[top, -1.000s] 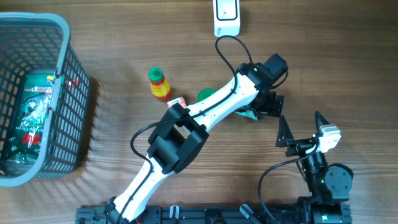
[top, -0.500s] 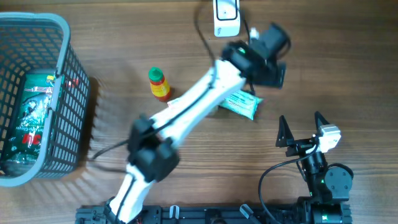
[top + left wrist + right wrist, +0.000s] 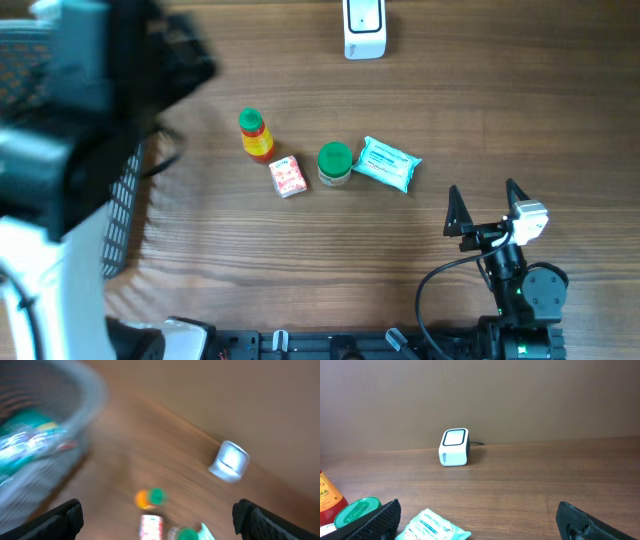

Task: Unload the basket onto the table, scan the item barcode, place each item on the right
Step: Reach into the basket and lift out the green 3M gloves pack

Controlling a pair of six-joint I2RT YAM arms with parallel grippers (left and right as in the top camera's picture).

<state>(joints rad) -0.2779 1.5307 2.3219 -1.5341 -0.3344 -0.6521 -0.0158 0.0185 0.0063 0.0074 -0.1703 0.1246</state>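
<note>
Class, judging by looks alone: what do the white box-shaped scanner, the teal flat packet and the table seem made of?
White box-shaped scanner: probably hard plastic, smooth, slightly glossy, rounded moulded edges. Teal flat packet: likely soft plastic film; crimped-looking ends, wrinkled sheen. Table: wood or wood-look laminate; grain lines, matte.

Obstacles, mid-table — one close row, left to right: sauce bottle (image 3: pixel 256 135), small red box (image 3: pixel 287 177), green-lidded jar (image 3: pixel 335 163), teal packet (image 3: pixel 386 164), each just beside the next. The scanner (image 3: pixel 363 28) stood alone at the far edge, with a bare band of table (image 3: pixel 470 90) between it and the row, and more bare wood lay between the row and the near edge. At the left the blurred left arm (image 3: pixel 70 120) hung over the basket (image 3: pixel 125 215) — most of its opening was covered in the overhead view.
</note>
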